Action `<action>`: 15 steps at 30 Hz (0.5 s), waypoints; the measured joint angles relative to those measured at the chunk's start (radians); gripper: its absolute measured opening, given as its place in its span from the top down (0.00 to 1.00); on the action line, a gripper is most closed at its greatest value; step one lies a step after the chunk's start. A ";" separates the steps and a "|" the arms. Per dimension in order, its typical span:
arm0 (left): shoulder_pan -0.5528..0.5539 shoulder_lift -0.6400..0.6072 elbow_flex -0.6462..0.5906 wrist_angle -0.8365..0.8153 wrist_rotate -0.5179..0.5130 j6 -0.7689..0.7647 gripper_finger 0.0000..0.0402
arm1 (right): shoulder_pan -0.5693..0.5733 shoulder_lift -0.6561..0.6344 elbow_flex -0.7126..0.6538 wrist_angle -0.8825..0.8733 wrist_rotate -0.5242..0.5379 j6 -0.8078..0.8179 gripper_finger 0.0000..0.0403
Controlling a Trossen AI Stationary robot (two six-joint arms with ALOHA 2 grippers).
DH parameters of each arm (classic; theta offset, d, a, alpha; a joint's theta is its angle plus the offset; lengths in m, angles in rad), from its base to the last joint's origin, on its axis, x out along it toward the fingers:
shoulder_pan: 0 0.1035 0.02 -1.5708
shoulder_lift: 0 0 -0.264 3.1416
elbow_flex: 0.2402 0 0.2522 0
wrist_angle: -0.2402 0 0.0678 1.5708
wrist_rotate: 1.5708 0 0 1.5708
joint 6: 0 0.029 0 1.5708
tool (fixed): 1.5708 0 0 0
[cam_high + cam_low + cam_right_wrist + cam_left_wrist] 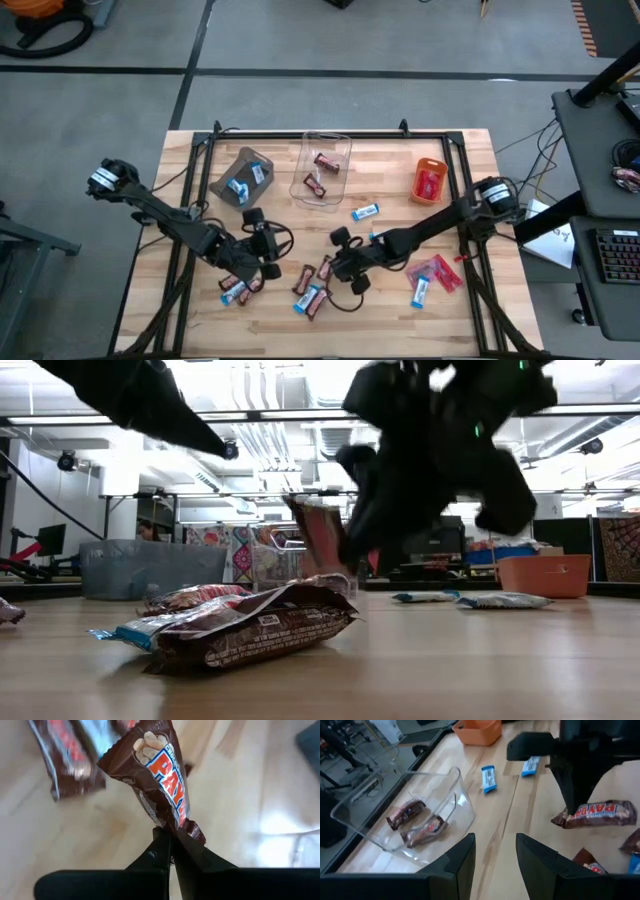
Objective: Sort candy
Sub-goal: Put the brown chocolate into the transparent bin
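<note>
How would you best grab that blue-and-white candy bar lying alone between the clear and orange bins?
I'd come straight down on the candy bar and pinch its middle across the narrow width. It lies flat with bare table along both long sides, leaving room for fingers.

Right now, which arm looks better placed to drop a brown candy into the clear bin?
The right arm. Its gripper is shut on a brown bar, lifted off the table near the pile. The left gripper is open and empty. The clear bin already holds two brown bars.
</note>
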 joint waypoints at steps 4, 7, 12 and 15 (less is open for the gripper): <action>-0.003 -0.053 0.000 -0.014 0.001 0.041 0.69 | -0.009 -0.075 0.001 0.008 0.009 0.020 0.98; -0.011 -0.086 0.001 -0.031 0.001 0.089 0.69 | -0.048 -0.126 0.019 0.011 0.022 0.076 0.98; -0.013 -0.136 0.001 -0.071 0.000 0.110 0.69 | -0.144 -0.173 0.075 -0.001 0.027 0.152 0.98; -0.013 -0.169 0.001 -0.121 0.000 0.108 0.69 | -0.211 -0.173 0.124 -0.021 0.024 0.211 0.98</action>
